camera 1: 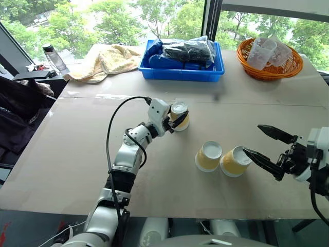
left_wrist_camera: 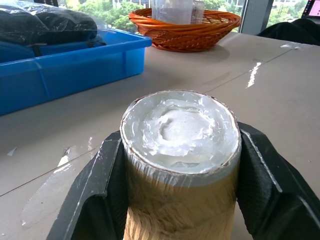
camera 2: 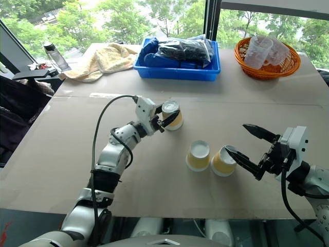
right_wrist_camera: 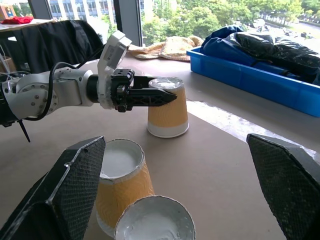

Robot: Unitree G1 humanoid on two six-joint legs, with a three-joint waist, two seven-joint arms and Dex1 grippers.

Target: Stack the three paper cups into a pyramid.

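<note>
**Gripping the third cup: pyramid not yet begun**

Item, far cup [camera 1: 179, 114]: upside down on the tabletop [camera 1: 77, 154], white base up; the left hand [camera 1: 177, 121] is clamped on its tan sides, one black finger [left_wrist_camera: 97, 190] on each flank, just below the base.

Item, base pair: near cup [camera 1: 208, 156] and right cup [camera 1: 235, 161], touching side by side, well apart from the held one; the second stands upright too, so the pair looks a steady footing.

Item, right hand [camera 1: 267, 143]: spread wide, holding nothing, its lower finger right beside the right cup.

Item, background: blue bin [camera 1: 181, 72], orange basket [camera 1: 269, 64], towel [camera 1: 105, 60]; not involved.

Handling note: lift straight up; squeeze lightly, as paper likely crumples; then centre the held cup over the seam.
</note>
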